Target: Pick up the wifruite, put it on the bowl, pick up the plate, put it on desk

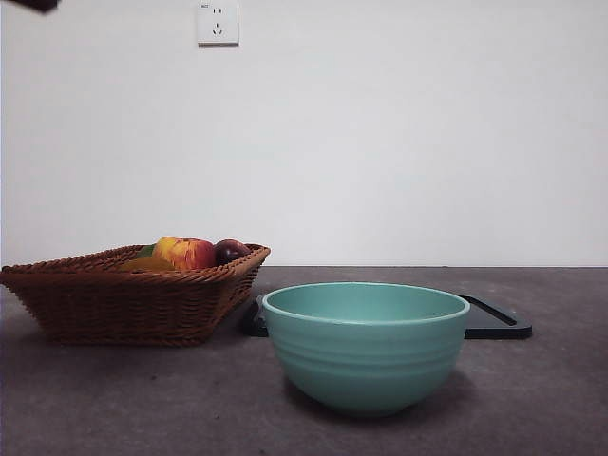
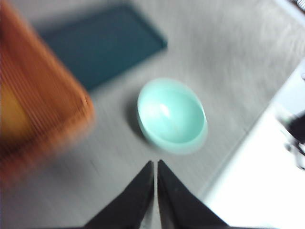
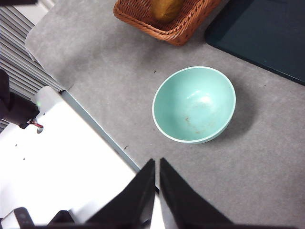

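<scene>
front view: the bowl point(image 1: 366, 344) stands empty, mid-desk point(image 1: 551, 399), fruit point(image 1: 190, 253) heaped in the wicker basket point(image 1: 123, 304) (round, smooth; you should grip its widest part). left wrist view: left gripper point(image 2: 156, 164) clenched, empty, aloft. right wrist view: right gripper point(image 3: 157, 162) likewise; open room around the bowl, tray point(image 3: 267, 33) beyond.

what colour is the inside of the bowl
Pale teal-green, with faint brownish specks; the bowl shows best in the right wrist view.

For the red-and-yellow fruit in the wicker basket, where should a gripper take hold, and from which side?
From above, jaws closing across the round body of the fruit. The basket walls it in on the sides and a dark fruit sits right beside it, so only its top looks open. This is a judgement from the front view alone.
</scene>
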Tool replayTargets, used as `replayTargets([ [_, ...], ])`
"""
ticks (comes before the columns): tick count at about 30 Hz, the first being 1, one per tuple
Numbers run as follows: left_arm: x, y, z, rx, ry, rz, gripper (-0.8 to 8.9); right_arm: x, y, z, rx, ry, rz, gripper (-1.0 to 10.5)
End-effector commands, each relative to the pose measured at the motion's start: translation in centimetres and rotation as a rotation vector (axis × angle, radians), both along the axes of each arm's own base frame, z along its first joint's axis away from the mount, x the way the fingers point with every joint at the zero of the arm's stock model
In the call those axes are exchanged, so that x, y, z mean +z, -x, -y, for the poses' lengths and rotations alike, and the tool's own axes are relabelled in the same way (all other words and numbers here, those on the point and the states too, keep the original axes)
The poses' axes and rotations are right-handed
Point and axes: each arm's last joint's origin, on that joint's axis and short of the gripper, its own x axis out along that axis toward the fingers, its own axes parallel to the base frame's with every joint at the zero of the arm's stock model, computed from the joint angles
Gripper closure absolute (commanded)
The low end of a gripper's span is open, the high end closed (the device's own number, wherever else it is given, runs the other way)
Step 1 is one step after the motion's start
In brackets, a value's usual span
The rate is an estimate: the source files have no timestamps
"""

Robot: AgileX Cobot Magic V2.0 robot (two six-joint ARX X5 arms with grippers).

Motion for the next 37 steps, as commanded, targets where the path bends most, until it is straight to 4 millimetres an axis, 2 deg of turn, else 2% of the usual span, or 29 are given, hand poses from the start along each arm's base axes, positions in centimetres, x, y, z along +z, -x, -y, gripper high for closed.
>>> replayTargets([
  [1,2.2,0.1,-0.8,0.002,0.005,0.318,8.03,0.6,0.0,-0.1,0.011,-0.011,0.024,9.4],
  [5,4.3,0.7,-2.8,0.213,0.028,0.632,8.03,0.6,0.0,-0.1,0.011,-0.011,0.024,9.4],
  [9,3.9,1.8,-4.4,0.441,0.008,0.845,8.03,0.6,0.0,-0.1,0.011,-0.011,0.024,9.4],
  [13,1.0,2.5,-5.5,0.649,-0.043,0.914,8.03,0.6,0.0,-0.1,0.011,-0.011,0.024,9.4],
  [16,-1.8,2.7,-5.9,0.721,-0.076,0.902,8.03,0.6,0.0,-0.1,0.011,-0.011,0.024,9.4],
  [21,-6.6,2.8,-6.2,0.764,-0.113,0.848,8.03,0.6,0.0,-0.1,0.011,-0.011,0.024,9.4],
  [26,-10.5,2.9,-6.4,0.784,-0.111,0.803,8.03,0.6,0.0,-0.1,0.011,-0.011,0.024,9.4],
  [30,-12.8,3.0,-6.5,0.796,-0.126,0.769,8.03,0.6,0.0,-0.1,0.011,-0.011,0.024,9.4],
  [37,-15.3,2.8,-6.7,0.849,-0.178,0.699,8.03,0.6,0.0,-0.1,0.011,-0.011,0.024,9.4],
])
